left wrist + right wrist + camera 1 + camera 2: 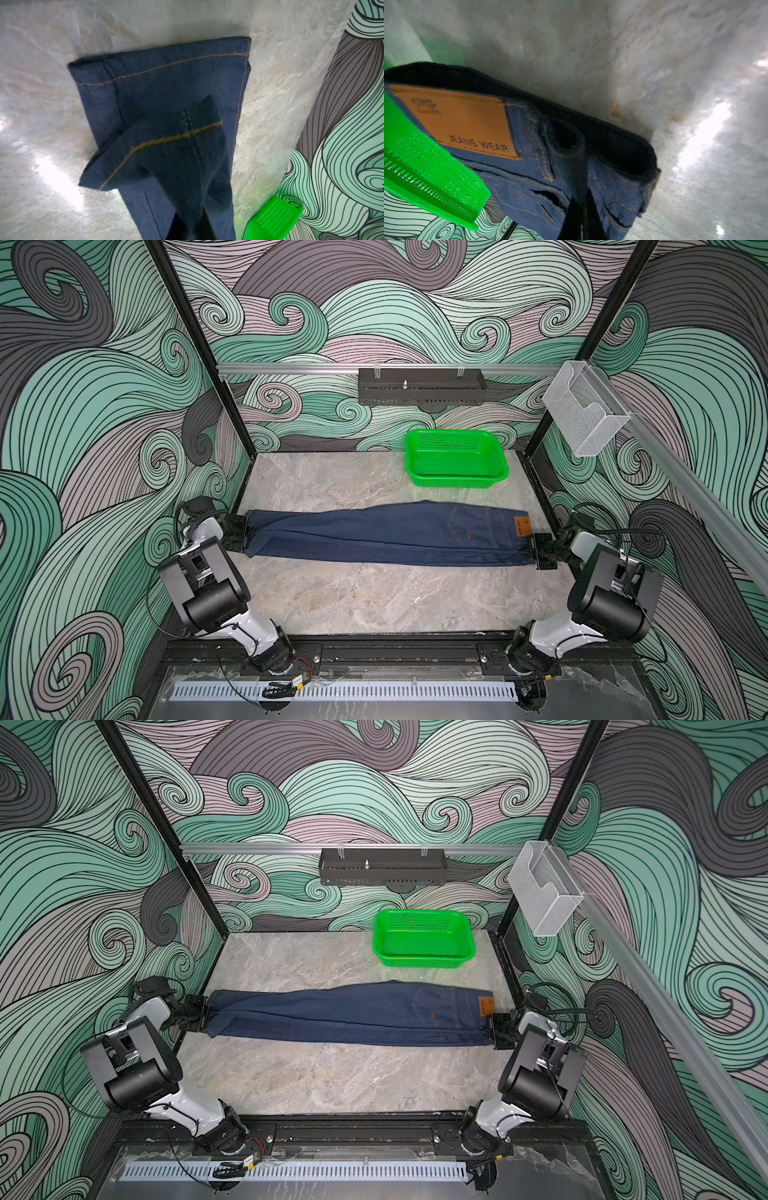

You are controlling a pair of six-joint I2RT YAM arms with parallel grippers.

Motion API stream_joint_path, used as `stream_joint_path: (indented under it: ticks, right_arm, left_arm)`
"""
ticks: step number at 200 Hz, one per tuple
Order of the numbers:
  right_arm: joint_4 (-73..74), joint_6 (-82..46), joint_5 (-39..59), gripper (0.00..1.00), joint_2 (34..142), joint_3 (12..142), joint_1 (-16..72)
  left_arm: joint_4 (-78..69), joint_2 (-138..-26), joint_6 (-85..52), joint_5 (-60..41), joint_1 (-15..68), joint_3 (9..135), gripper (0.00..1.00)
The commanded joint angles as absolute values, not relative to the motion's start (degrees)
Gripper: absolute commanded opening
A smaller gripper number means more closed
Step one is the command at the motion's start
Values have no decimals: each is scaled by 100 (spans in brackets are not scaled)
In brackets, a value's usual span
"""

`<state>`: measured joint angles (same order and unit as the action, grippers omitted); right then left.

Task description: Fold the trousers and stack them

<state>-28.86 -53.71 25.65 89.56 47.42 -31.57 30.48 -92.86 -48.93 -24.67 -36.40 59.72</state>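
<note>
The trousers [395, 535] [353, 1017], dark navy jeans with orange stitching, lie folded lengthwise and stretched flat across the marble table in both top views. My left gripper [248, 533] [206, 1011] pinches the upper leg's hem at the left end. In the left wrist view its jaws [189, 224] sit close together on the bunched upper hem of the trousers [166, 87]. My right gripper [534, 549] [491, 1029] [582, 207] is shut on the waistband of the trousers [529, 176], beside the tan patch [456, 122] [522, 526].
A green perforated basket [453, 481] [419, 960] [272, 218] [425, 166] stands behind the jeans at the back right. A black tray [419, 385] hangs on the rear rail, a clear box [582, 414] on the right rail. Bare marble [374, 605] lies in front.
</note>
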Motion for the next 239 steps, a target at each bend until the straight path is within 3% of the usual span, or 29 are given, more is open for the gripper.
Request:
stream_joint_path:
  ticks: [1, 24, 54, 77, 106, 134, 182, 239]
  right_arm:
    - [-3316, -5048, 2331, 30, 8642, 4840, -3217]
    - [-3808, -4892, 2068, 58, 8250, 5085, -3217]
    - [-4266, -4863, 1759, 73, 7631, 5377, -2917]
    - [-4242, -4932, 1629, 68, 7569, 5653, -1875]
    - [-3681, -5293, 1727, 49, 8410, 5948, -254]
    - [-3273, -5424, 1550, 33, 9476, 6239, 598]
    - [-3007, -5476, 1185, 28, 10340, 6049, 659]
    - [-3264, -5420, 655, 32, 9789, 5248, -251]
  left_arm:
    - [3549, -8965, -4728, -2514, -3871, 6104, 41]
    - [4090, -8542, -4509, -2517, -3994, 6461, 66]
    - [4143, -7923, -4438, -2620, -4030, 6678, 75]
    - [3880, -7955, -4553, -2951, -3853, 6582, 74]
    - [3795, -8416, -4526, -3232, -3558, 6514, 72]
    - [3879, -8709, -4327, -3411, -3532, 6552, 74]
    - [4404, -8815, -3889, -3404, -3682, 6900, 76]
    - [4862, -8973, -3577, -3125, -3928, 6925, 81]
